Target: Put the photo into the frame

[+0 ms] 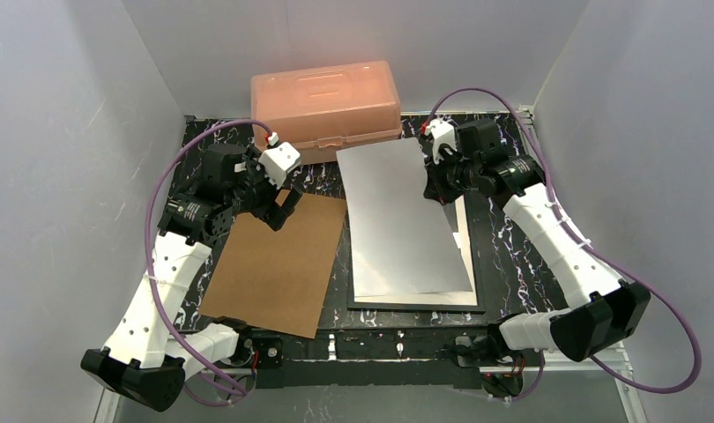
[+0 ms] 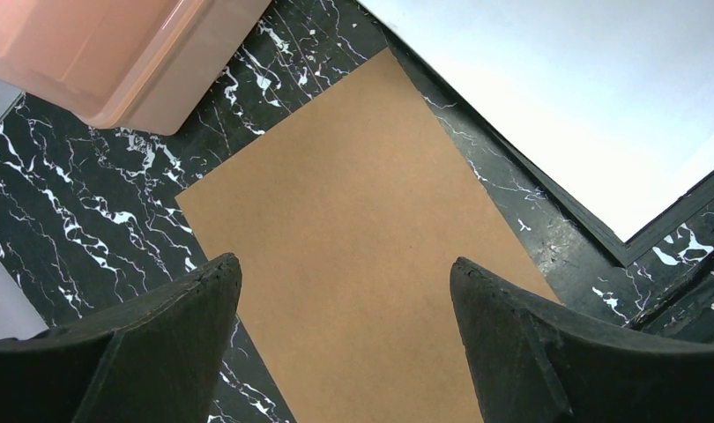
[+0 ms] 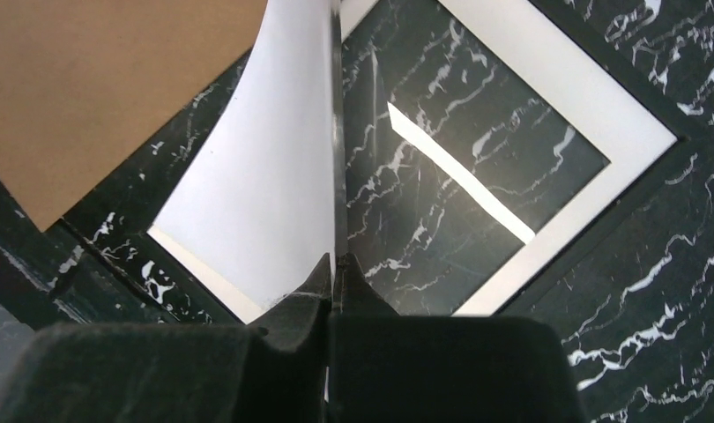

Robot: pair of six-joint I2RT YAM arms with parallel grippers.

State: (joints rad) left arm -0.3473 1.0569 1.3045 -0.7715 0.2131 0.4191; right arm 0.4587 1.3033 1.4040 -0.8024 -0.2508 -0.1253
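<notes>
Two pincers are in sight. The right pincer (image 3: 336, 269) is clamped tight on the photo (image 1: 406, 220) at its right edge. The sheet, white back up, slopes down from the grip onto the frame (image 1: 415, 307). The left pincer (image 2: 340, 273), jaws wide and holding nothing, hovers over the brown backing board (image 1: 278, 264) beside the frame.
</notes>
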